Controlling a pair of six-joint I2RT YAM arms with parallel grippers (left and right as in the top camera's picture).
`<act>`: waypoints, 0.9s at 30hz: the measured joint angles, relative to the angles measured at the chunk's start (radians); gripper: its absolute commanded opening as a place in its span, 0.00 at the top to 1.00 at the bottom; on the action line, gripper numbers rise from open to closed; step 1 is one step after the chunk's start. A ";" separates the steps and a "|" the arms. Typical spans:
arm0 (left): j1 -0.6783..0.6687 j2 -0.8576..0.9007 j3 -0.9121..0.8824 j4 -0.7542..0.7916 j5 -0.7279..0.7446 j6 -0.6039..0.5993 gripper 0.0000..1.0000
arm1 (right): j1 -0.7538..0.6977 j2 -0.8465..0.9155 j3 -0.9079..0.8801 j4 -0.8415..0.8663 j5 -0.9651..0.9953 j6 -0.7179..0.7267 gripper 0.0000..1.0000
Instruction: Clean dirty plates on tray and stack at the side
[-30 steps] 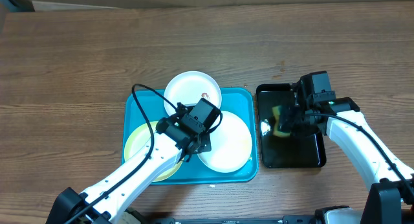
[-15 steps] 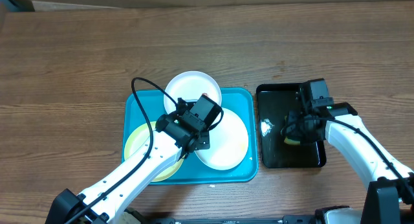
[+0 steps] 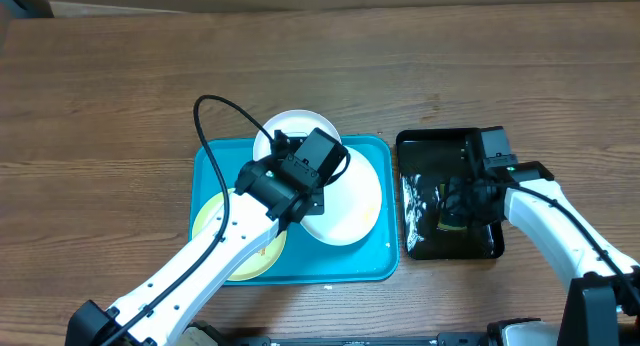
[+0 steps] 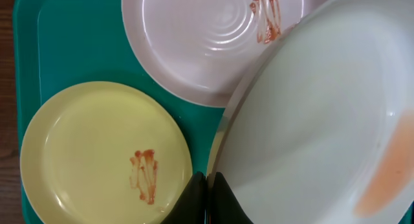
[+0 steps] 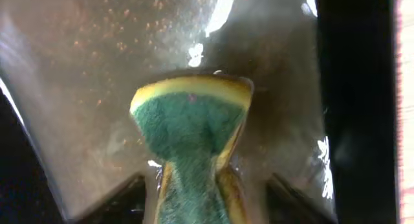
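The turquoise tray (image 3: 372,262) holds three plates. A white plate (image 3: 292,133) with a brown smear lies at its far edge, and a pale yellow plate (image 4: 97,153) with a smear lies at the near left. My left gripper (image 4: 207,197) is shut on the rim of the second white plate (image 4: 317,114), which is tilted above the tray and bears a faint orange smear. My right gripper (image 5: 204,208) is down in the black tray (image 3: 440,138). Its fingers stand open on either side of a green and yellow sponge (image 5: 191,117), with a gap on each side.
The black tray (image 5: 356,88) sits right of the turquoise one and holds murky water around the sponge. Bare wooden table (image 3: 120,96) surrounds both trays. A black cable (image 3: 215,121) loops off the left arm above the tray's far left corner.
My right gripper lowered the sponge into the black tray and opened off it. My left arm carried the held white plate slightly toward the far side of the tray.
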 measured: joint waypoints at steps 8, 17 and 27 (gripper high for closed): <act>0.000 0.000 0.079 0.072 0.001 0.015 0.96 | -0.188 0.001 0.078 -0.052 -0.218 -0.024 0.21; 0.000 0.000 0.087 0.225 0.032 0.053 0.96 | -0.323 0.000 0.299 -0.137 -0.384 -0.081 0.10; -0.087 0.013 0.089 0.430 0.041 0.122 0.96 | -0.529 0.001 0.310 -0.081 -0.352 -0.071 0.00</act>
